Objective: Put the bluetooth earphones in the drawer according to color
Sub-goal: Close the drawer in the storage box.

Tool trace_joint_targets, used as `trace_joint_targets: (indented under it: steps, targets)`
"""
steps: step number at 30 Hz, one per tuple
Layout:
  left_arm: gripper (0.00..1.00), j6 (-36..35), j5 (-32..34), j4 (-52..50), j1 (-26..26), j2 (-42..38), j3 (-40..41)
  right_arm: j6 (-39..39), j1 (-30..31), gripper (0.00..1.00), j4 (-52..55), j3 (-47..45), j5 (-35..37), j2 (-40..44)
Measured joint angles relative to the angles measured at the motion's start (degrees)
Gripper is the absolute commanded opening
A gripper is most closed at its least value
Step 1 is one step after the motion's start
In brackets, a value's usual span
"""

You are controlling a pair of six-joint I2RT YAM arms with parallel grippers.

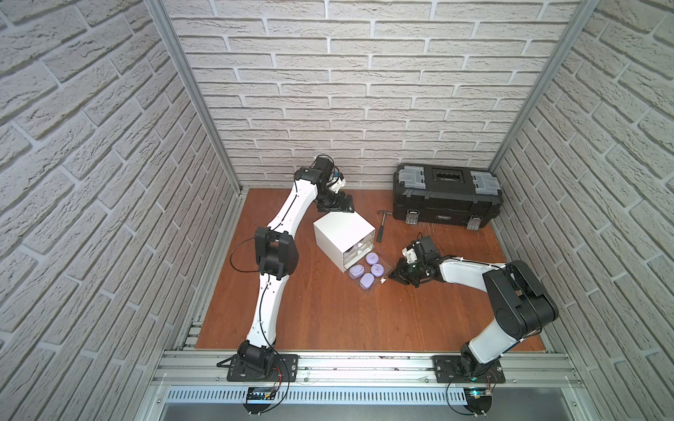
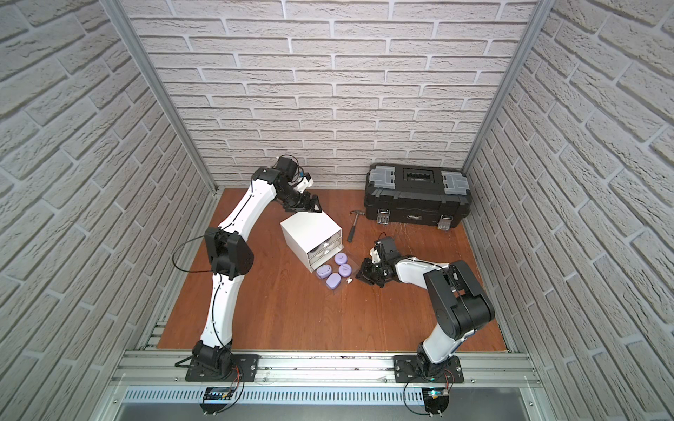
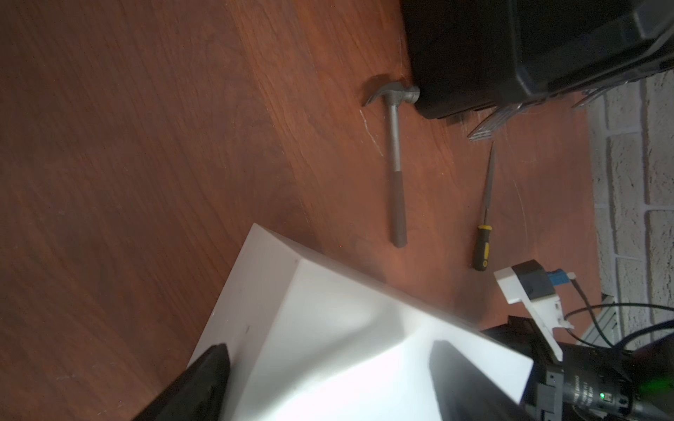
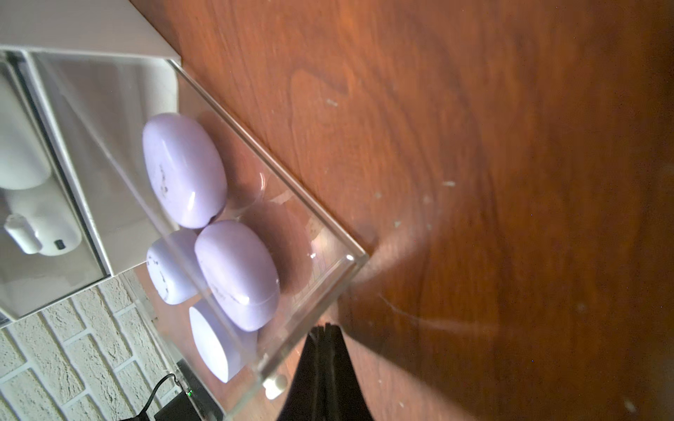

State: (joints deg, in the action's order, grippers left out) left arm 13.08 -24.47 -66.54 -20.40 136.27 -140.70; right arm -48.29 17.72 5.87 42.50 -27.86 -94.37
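Four lavender cases [image 1: 376, 269] lie in the pulled-out bottom drawer [image 4: 302, 302]; closing it seems next. The shut-tight right claw [image 1: 392, 276] should push its front, while the spread-open left claw [image 1: 344, 206] straddles the cabinet [image 1: 339, 233].

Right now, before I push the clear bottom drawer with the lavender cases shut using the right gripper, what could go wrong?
The shut right gripper sits off to one side of the small white pull; an off-centre push may skew the clear plastic drawer and jam it. The left gripper is open over the white cube cabinet, not clamping, so the cabinet could slide. One lavender oval case looks tilted and may catch.
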Motion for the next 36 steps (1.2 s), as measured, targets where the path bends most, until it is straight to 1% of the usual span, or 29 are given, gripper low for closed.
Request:
trace_joint_targets:
  steps: [11, 18, 25, 33, 36]
  targets:
    - [0.89, -0.04, 0.44, 3.13, -0.13, -1.53, 4.46, -2.73, 5.38, 0.03, 0.26, 3.10, 0.28, -2.51]
    - [0.89, -0.04, 0.61, 4.94, -0.20, -2.73, 6.75, -3.80, 5.99, 0.03, 0.00, 7.13, 1.14, -5.16]
    - [0.88, -0.04, 0.76, 5.22, -0.48, -2.99, 7.17, -3.87, 6.56, 0.03, -0.55, 11.61, 1.49, -8.52]
    - [0.88, -0.04, 0.42, 5.05, -3.74, -3.67, 8.33, -4.94, 7.54, 0.03, -0.57, 15.37, 1.70, -12.15]
    - [0.87, -0.04, 0.37, 5.03, -4.22, -3.67, 8.35, -5.33, 7.98, 0.03, -0.72, 16.65, 1.84, -13.42]
